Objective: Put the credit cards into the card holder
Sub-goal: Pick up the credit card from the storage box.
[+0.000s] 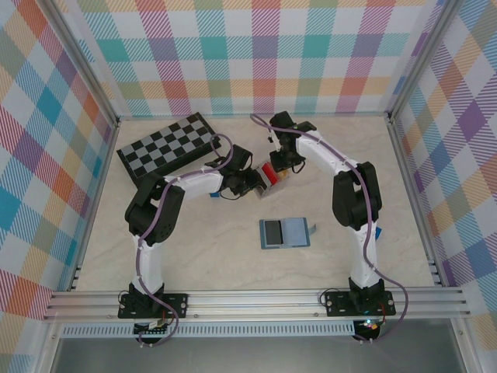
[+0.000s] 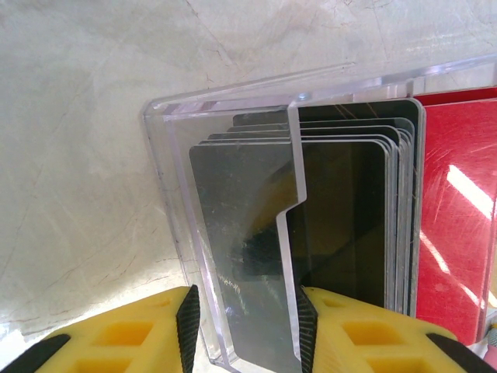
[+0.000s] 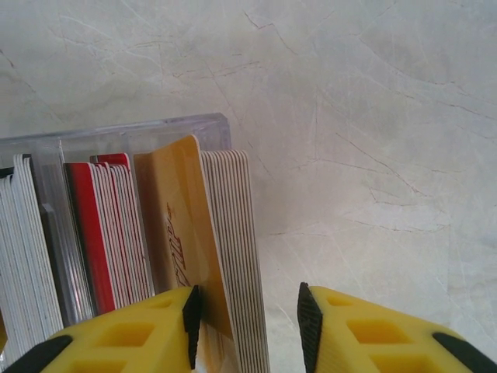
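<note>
With the yellow left gripper [image 2: 245,326], clamps the clear card holder [image 2: 167,217] mid-table — likely to steady it — and straddles a tan credit card [image 3: 177,225] at its end with the right gripper [image 3: 247,326], jaws apart.

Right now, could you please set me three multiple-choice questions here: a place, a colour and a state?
1. Where does the wallet lie relative to the card holder?
A. Nearer the table's near edge
B. On top of it
C. Farther back
2. What colour is the card against the right gripper's finger?
A. Blue
B. Green
C. Tan
3. How do the right gripper's jaws stand?
A. Shut, empty
B. Open, astride cards
C. Clamped on the wallet
Answers: 1 A, the top view shows it below the holder; 2 C, the tan card touches one finger; 3 B, a gap shows beside the pale stack.
</note>
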`<state>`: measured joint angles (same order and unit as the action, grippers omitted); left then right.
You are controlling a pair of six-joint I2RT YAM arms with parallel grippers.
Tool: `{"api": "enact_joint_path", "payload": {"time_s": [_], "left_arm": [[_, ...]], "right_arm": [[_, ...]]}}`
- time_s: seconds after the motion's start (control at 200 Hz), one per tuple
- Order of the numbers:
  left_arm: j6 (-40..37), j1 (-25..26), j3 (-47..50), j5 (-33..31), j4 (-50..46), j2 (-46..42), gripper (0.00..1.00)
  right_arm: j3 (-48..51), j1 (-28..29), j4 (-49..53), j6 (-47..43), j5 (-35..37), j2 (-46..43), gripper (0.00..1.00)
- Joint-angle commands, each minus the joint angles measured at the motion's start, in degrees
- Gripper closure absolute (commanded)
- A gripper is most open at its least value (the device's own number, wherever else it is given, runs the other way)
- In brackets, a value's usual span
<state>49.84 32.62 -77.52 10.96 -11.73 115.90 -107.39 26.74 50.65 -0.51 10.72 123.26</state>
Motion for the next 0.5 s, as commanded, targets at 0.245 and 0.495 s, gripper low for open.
{"api": "enact_joint_path", "payload": {"time_s": [0.245, 0.495], "left_arm": [[-0.98, -0.54, 1.15, -1.87, -6.64, 1.61, 0.61], [-0.98, -0.45, 1.48, -1.92, -6.56, 1.51, 0.61]], "right_arm": [[-1.94, 0.42, 0.90, -0.80, 3.80, -3.14, 0.71], [-1.98, 0.77, 0.94, -0.98, 5.64, -4.22, 0.74]]}}
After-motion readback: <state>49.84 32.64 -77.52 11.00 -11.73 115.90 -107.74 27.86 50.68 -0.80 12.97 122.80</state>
